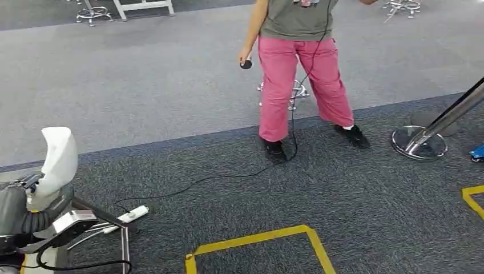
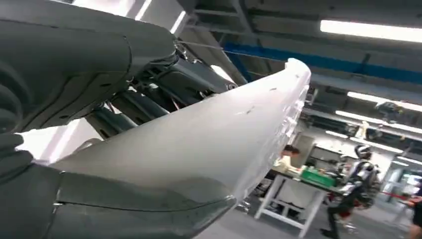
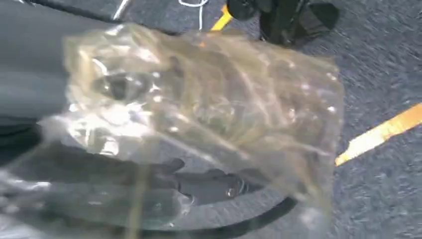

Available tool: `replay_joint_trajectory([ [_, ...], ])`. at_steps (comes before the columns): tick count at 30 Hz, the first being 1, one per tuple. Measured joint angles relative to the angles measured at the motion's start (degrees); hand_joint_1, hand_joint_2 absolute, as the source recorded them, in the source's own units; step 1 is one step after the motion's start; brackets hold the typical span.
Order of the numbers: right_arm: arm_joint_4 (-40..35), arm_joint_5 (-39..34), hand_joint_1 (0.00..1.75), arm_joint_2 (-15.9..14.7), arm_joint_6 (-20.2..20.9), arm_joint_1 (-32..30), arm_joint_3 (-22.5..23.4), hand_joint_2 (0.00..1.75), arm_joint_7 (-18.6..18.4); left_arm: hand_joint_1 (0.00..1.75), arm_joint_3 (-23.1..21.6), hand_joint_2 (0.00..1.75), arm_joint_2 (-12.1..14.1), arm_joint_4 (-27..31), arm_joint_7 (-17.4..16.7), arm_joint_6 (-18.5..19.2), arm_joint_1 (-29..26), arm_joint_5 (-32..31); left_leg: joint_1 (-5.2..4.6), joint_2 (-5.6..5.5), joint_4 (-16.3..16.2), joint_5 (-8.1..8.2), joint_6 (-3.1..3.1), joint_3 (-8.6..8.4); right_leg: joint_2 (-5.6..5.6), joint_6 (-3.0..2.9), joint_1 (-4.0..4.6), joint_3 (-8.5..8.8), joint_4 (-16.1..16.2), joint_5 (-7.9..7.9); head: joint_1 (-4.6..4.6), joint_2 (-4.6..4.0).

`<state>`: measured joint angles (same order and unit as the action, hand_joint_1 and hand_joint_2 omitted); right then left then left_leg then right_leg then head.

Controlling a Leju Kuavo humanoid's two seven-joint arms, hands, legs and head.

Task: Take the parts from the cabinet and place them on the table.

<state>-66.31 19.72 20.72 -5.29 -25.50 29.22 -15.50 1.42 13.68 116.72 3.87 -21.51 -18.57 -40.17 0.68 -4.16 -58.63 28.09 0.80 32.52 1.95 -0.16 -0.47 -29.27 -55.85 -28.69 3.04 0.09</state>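
Blurry clear bag (image 3: pixel 199 124), seemingly held; white part (image 2: pixel 209 134).

Power strip (image 1: pixel 132 215) on grey carpet (image 1: pixel 354 200)

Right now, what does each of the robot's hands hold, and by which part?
The left hand grips a white part by its lower end. The right hand holds a clear plastic bag; where it grips the bag cannot be told.

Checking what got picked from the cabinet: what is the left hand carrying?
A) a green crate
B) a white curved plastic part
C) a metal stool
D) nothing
B: the left hand grips a white curved plastic part that stands up above it, and the left wrist view shows the same white part between thumb and fingers.
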Motion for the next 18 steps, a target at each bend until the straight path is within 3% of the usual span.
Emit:
replay_joint_trajectory([
  [1, -0.24, -0.2, 0.0, 0.0, -0.2, -0.26, -0.2, 0.0, -0.11, 1.75, -0.09, 1.75, 0.09, -0.07, -0.02, 0.0, 0.47, -0.02, -0.06, 2.22, -3.01, 2.12, 0.27, 1.41, -0.73, -0.29, 0.07, 0.12, 0.08, -0.07, 0.29, 0.0],
  [2, -0.31, -0.26, 0.0, 0.0, -0.22, -0.47, -0.37, 0.0, -0.18, 1.75, -0.22, 1.75, 0.09, -0.15, -0.04, -0.04, 0.86, -0.02, 0.03, 3.08, -7.4, 4.47, 0.59, 3.51, -1.64, -0.4, 0.16, 0.14, 0.03, -0.16, 0.37, 0.0],
  [3, -0.33, -0.39, 0.0, 0.0, -0.24, -0.58, -0.46, 0.0, -0.26, 1.75, -0.37, 1.75, 0.09, -0.26, -0.09, -0.04, 0.9, -0.02, 0.18, 3.42, -12.02, 6.45, 0.81, 5.7, -2.48, -0.56, 0.29, 0.18, 0.02, -0.31, 0.33, 0.0],
  [4, -0.35, -0.44, 0.0, 0.0, -0.31, -0.64, -0.59, 0.0, -0.29, 1.75, -0.5, 1.75, 0.09, -0.37, -0.09, -0.04, 0.86, -0.04, 0.31, 3.53, -15.39, 7.39, 1.03, 7.38, -3.31, -0.57, 0.33, 0.17, 0.0, -0.42, 0.33, 0.0],
  [5, -0.35, -0.55, 0.0, -0.02, -0.35, -0.65, -0.72, 0.0, -0.29, 1.75, -0.65, 1.75, 0.09, -0.55, -0.11, -0.04, 0.85, -0.04, 0.41, 3.6, -15.93, 6.87, 1.16, 7.65, -4.02, -0.52, 0.36, 0.23, 0.0, -0.52, 0.33, 0.0],
  [6, -0.37, -0.55, 0.0, 0.0, -0.37, -0.66, -0.77, 0.0, -0.29, 1.75, -0.77, 1.75, 0.09, -0.63, -0.11, -0.04, 0.86, -0.04, 0.47, 3.74, -14.15, 5.2, 1.25, 6.76, -4.73, -0.44, 0.38, 0.23, -0.02, -0.67, 0.33, 0.0],
  [7, -0.37, -0.55, 0.0, 0.0, -0.37, -0.66, -0.85, 0.0, -0.29, 1.75, -0.85, 1.75, 0.09, -0.68, -0.11, -0.04, 0.85, -0.07, 0.48, 4.13, -9.97, 2.64, 1.26, 4.56, -5.49, -0.37, 0.37, 0.28, -0.04, -0.88, 0.33, 0.0],
  [8, -0.37, -0.57, 0.0, 0.0, -0.35, -0.66, -0.92, 0.0, -0.31, 1.75, -0.87, 1.75, 0.09, -0.68, -0.11, -0.04, 0.86, -0.07, 0.47, 5.21, -4.61, 0.14, 1.19, 1.55, -6.12, -0.18, 0.37, 0.36, -0.07, -1.17, 0.35, 0.0],
  [9, -0.37, -0.57, 0.0, 0.0, -0.35, -0.67, -0.99, 0.0, -0.31, 1.75, -0.87, 1.75, 0.11, -0.68, -0.11, -0.04, 0.92, -0.07, 0.38, 7.83, -0.01, -0.91, 1.01, -1.12, -6.69, 0.08, 0.54, 0.94, -0.15, -1.48, 0.35, 0.0],
  [10, -0.5, -0.57, 0.0, 0.0, -0.35, -0.7, -1.07, 0.0, -0.31, 1.75, -0.94, 1.75, 0.11, -0.7, -0.11, -0.04, 1.18, -0.07, -0.18, 8.4, 1.07, -0.13, 0.4, -1.52, -7.19, 0.48, 0.97, 0.94, -0.47, -2.01, 0.35, 0.0],
  [11, -0.61, -0.57, 0.0, 0.0, -0.37, -0.66, -1.16, 0.0, -0.31, 1.75, -1.01, 1.75, 0.09, -0.7, -0.11, -0.09, 1.16, -0.07, -0.16, 7.56, 1.0, -0.24, -0.16, -1.38, -7.54, 0.75, 0.97, 1.05, -0.41, -2.12, -0.07, 0.0],
  [13, -0.83, -0.59, 0.0, 0.0, -0.37, -0.6, -1.27, 0.0, -0.35, 1.75, -0.98, 1.75, 0.13, -0.7, -0.11, -0.09, 0.95, -0.07, -0.48, 6.48, 0.94, -0.21, -0.71, -1.06, -8.75, 1.15, 0.78, 1.66, -0.15, -2.17, 0.02, 0.0],
  [14, -0.92, -0.59, 0.0, 0.0, -0.37, -0.56, -1.34, 0.0, -0.35, 1.75, -0.98, 1.75, 0.13, -0.7, -0.11, -0.09, 0.94, -0.07, -0.36, 5.67, 1.32, -0.58, -1.28, -1.16, -9.39, 1.55, 0.77, 2.27, -0.21, -2.34, 0.04, 0.0],
  [15, -1.01, -0.63, 0.0, -0.02, -0.35, -0.57, -1.42, 0.0, -0.35, 1.75, -0.98, 1.75, 0.13, -0.7, -0.11, -0.11, 0.88, -0.07, -0.05, 5.25, 1.51, -0.83, -1.63, -1.24, -6.87, 1.96, 0.53, 1.46, -1.24, -3.35, -0.11, 0.0],
  [16, -1.12, -0.66, 0.0, 0.0, -0.39, -0.62, -1.47, 0.0, -0.29, 1.75, -0.96, 1.75, 0.13, -0.7, -0.11, -0.15, 1.13, -0.07, 0.01, 4.78, 1.51, -0.88, -1.85, -1.13, -4.47, 2.02, 0.42, 0.32, -3.71, -5.02, -0.35, 0.0],
  [17, -1.14, -0.68, 0.0, 0.0, -0.39, -0.67, -1.55, 0.0, -0.33, 1.75, -1.03, 1.75, 0.11, -0.7, -0.11, -0.15, 1.17, -0.09, 0.01, 4.26, 1.51, -0.89, -2.09, -1.0, -2.91, 2.07, 0.3, -2.07, -8.65, -7.48, -0.37, 0.0],
  [18, -1.14, -0.68, 0.0, -0.02, -0.39, -0.77, -1.6, 0.0, -0.35, 1.75, -1.09, 1.75, 0.07, -0.72, -0.11, -0.13, 1.14, -0.09, -0.02, 3.59, 1.5, -0.89, -2.1, -0.94, -2.32, 2.12, 0.3, -4.76, -13.92, -9.51, -0.3, 0.0],
])
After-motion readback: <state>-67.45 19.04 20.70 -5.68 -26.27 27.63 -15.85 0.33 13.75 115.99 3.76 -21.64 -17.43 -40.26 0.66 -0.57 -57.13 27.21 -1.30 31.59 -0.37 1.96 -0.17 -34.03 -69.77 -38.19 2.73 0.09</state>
